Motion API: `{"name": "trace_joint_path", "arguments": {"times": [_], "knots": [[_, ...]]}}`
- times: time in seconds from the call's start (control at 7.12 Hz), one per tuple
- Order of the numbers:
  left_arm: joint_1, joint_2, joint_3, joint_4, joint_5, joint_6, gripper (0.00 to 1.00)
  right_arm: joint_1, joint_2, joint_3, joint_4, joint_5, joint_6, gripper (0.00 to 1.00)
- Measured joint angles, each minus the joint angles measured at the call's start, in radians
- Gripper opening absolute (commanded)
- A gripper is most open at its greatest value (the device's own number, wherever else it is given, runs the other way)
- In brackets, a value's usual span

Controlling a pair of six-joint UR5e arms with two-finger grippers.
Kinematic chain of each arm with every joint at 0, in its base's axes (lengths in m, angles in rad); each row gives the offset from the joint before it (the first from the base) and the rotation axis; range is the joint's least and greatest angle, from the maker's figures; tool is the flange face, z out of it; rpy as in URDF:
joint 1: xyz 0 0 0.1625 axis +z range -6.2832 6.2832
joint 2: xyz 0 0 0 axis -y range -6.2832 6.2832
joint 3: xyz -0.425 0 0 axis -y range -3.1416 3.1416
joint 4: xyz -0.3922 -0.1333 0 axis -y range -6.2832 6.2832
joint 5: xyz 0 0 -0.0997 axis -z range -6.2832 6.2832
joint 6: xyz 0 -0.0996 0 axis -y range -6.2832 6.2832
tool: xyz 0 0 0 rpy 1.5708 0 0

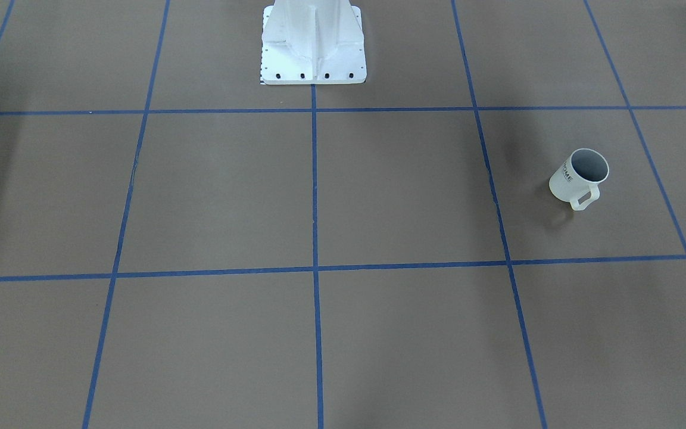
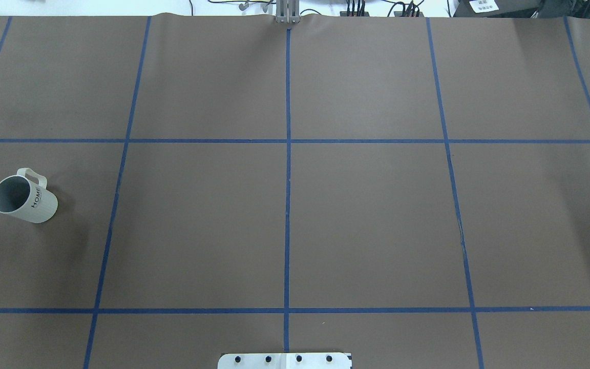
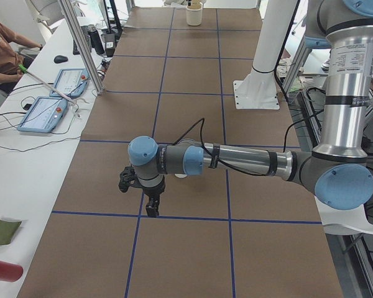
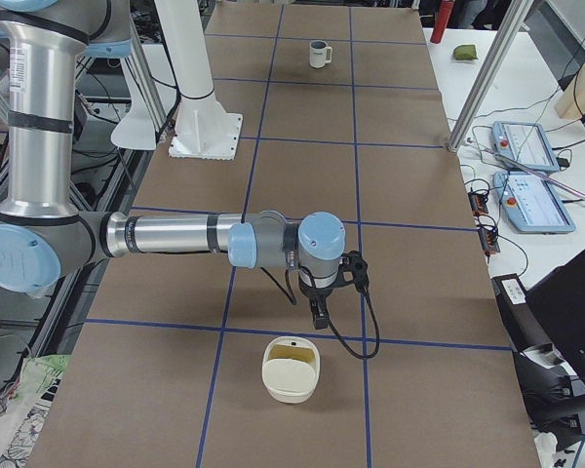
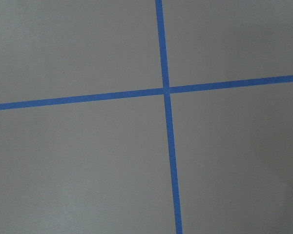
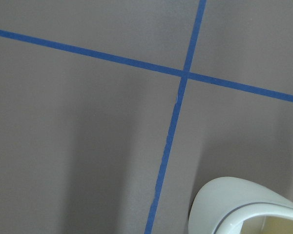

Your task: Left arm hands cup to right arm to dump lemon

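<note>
Cup (image 2: 23,197) stands upright on table's (image 2: 377,215) left side, handle facing away from robot. We judge it light, rigid and chip-prone, with smooth wall. Best hold: pinch rim wall, leaving handle free for right gripper (image 4: 319,314). No lemon visible in grey inside. Cream tub (image 4: 292,369) beside right gripper, contents unclear. Left gripper (image 3: 152,208) hangs over tape crossing, off cup. We cannot tell either gripper's spread.

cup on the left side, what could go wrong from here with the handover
The cup looks empty from overhead: no lemon shows, so there may be nothing to dump. It stands upright and unheld, so a misjudged approach by the left gripper could tip it.
</note>
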Motion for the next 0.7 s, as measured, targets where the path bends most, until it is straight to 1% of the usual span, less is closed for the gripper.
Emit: {"name": "trace_joint_path", "arguments": {"times": [0.7], "knots": [[0.000,0.001,0.006,-0.005,-0.001,0.000,1.00,0.000,-0.009,-0.011,0.000,0.008,0.000,1.00]]}}
